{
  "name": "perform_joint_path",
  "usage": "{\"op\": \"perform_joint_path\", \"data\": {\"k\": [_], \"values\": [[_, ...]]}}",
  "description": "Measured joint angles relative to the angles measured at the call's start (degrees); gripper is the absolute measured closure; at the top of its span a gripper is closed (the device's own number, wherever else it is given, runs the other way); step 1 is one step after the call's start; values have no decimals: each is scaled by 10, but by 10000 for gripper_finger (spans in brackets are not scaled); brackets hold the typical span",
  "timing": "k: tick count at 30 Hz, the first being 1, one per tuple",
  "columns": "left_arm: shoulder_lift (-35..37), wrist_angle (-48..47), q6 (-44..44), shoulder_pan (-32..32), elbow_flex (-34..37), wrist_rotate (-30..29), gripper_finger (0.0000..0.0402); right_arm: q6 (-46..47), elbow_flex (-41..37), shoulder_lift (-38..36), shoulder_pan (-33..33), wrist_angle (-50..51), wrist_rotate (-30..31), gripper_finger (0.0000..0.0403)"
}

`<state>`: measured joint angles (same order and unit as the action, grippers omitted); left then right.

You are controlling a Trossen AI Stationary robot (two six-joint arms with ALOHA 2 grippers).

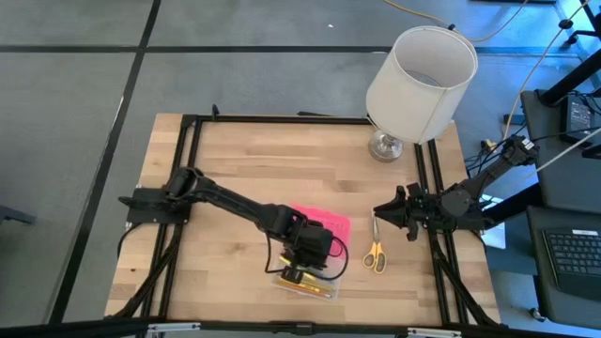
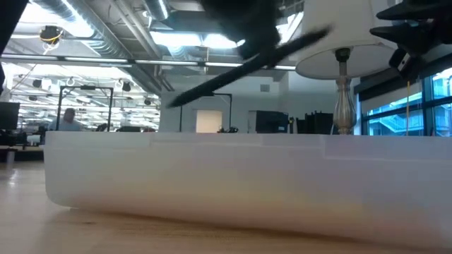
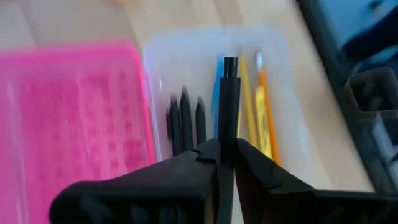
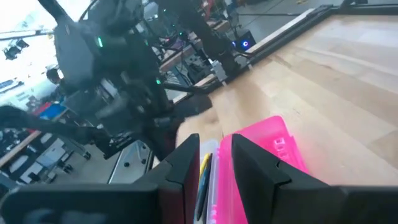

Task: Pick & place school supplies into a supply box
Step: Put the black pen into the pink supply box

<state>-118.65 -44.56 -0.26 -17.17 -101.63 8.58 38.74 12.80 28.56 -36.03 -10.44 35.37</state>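
The supply box lies near the table's near edge, its clear base (image 1: 305, 284) beside its open pink lid (image 1: 329, 223). In the left wrist view the base (image 3: 186, 62) holds black pens (image 3: 185, 115), a blue one and yellow and orange pencils (image 3: 261, 106). My left gripper (image 1: 302, 272) hovers over the base, shut on a black pen (image 3: 229, 106). The yellow-handled scissors (image 1: 376, 252) lie flat on the wood to the right of the box. My right gripper (image 1: 392, 214) waits open by the table's right edge, high above the scissors' tips. My left gripper pinches the black pen (image 3: 227, 140) between its two fingers (image 3: 186, 168), coming from above. In the low view the pen (image 2: 212, 85) is held at about mid-length, slanted and lifted clear above the box wall (image 2: 240, 183). Its free end (image 3: 231, 63) sticks out past the fingertips over the clear base.
A white-shaded lamp (image 1: 418, 80) stands on its metal foot at the table's far right corner. Black frame rails (image 1: 188, 188) run along the table's left, far and right sides. Bare wood (image 1: 254, 160) lies between the box and the far edge.
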Motion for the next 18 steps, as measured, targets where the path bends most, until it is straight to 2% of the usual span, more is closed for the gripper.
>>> {"op": "perform_joint_path", "data": {"k": [9,18], "values": [[-63,-13,18,-7,0,-1,382,44,0,7,0,1,1,305],[-105,-18,24,-7,-1,-17,382,47,0,7,0,-1,4,305]]}}
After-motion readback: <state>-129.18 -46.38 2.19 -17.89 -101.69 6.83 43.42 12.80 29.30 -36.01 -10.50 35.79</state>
